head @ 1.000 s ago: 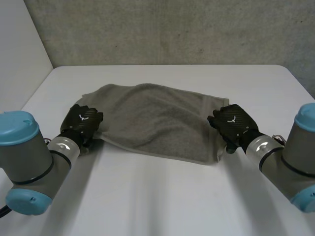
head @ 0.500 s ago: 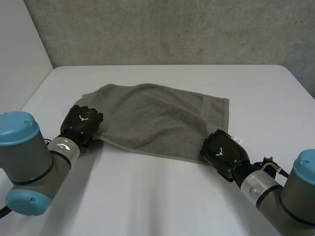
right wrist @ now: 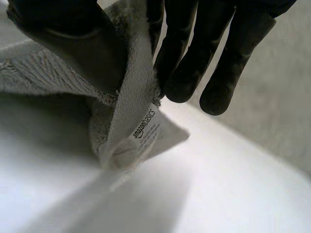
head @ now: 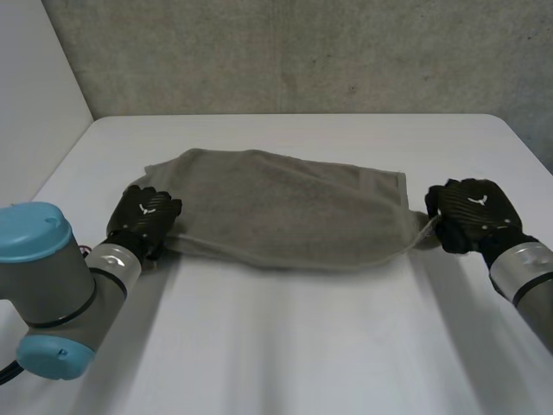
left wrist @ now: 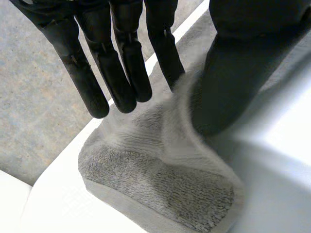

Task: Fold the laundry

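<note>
Across the middle of the white surface (head: 285, 346) I've got the grey towel (head: 285, 207), spread out sideways and held only at the right end. It runs from the left hand (head: 147, 214) over to the right hand (head: 471, 212). The near edge looks a bit lifted and droopy in between, but I can't tell how much of it is actually off the surface.

On the left wrist view the fingers (left wrist: 121, 73) are fairly straight and close together, and a bunched corner of towel rests against the thumb, not squeezed against them, so that's not a pinch. The rest of that corner lies rumpled on the surface below the fingertips.

Right wrist view is different. The towel's hem goes up between that hand's thumb (right wrist: 63, 43) and its fingers (right wrist: 184, 63) and is pinched there. A little white label (right wrist: 144, 127) with print on it dangles off the hem just below the hand.

The left arm (head: 52, 285) and right arm (head: 527, 285) come in from my side, one at each end. Behind it all is a grey concrete-looking wall (head: 302, 52).
</note>
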